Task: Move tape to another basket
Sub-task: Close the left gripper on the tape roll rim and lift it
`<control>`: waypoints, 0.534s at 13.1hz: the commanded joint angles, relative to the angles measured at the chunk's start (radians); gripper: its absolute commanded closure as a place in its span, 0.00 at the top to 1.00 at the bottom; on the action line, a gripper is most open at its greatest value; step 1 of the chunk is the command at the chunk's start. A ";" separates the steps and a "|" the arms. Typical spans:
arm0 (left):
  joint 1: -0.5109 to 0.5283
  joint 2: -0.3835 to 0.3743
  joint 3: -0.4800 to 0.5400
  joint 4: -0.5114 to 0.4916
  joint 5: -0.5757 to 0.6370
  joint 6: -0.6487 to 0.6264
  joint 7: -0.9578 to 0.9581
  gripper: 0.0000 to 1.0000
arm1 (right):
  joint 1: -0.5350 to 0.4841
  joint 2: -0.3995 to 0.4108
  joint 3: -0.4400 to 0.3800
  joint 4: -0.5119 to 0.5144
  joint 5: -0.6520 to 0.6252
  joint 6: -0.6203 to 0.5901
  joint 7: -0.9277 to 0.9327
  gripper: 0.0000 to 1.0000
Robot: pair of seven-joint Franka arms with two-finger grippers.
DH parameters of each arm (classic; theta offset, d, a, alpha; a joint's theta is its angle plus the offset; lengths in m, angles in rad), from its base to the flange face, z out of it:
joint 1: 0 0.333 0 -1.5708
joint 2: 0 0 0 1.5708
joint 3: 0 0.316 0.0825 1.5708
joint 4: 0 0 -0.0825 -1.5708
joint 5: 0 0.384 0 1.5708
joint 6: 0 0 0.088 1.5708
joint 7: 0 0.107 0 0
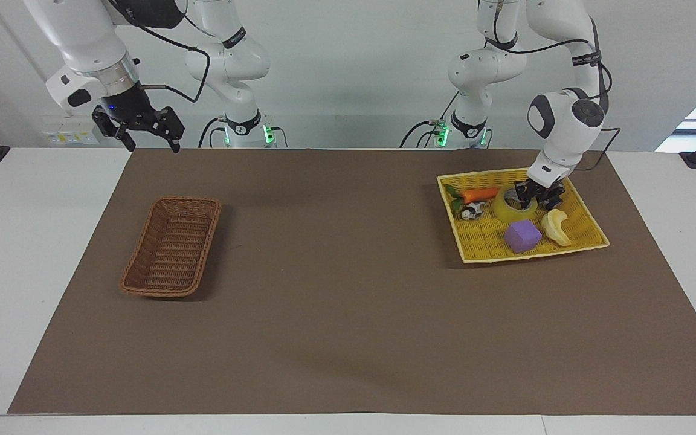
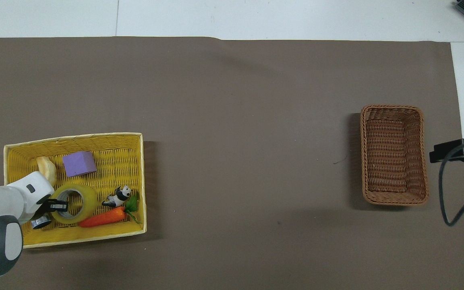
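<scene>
Left claw (image 1: 539, 196) is down in the yellow tray (image 1: 589, 229), pinching the tape (image 1: 512, 208) by its wall w/ one finger in the hole, while the brown basket (image 1: 171, 246) sits at the other arm's end of the bench, under the idle right claw (image 1: 145, 133), spread open.

Our left pincer (image 1: 536, 194) is lowered with its wrist bent down, fingers closed across the tape (image 1: 513, 207) wall. Our right pincer (image 1: 144, 134) waits raised at its own end, fingers spread.
</scene>
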 commanded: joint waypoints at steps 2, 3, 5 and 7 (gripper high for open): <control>-0.003 -0.020 -0.005 0.151 0.004 -0.231 -0.031 0.00 | -0.011 -0.024 0.001 -0.027 0.010 0.007 -0.021 1.00; -0.003 -0.019 -0.005 0.196 0.004 -0.277 -0.031 0.00 | -0.011 -0.024 0.001 -0.027 0.010 0.005 -0.021 1.00; -0.005 -0.014 -0.005 0.296 0.004 -0.366 -0.067 0.00 | -0.011 -0.024 0.001 -0.027 0.010 0.005 -0.019 1.00; -0.006 0.009 -0.007 0.411 0.004 -0.475 -0.121 0.00 | -0.011 -0.025 0.001 -0.027 0.012 0.005 -0.019 1.00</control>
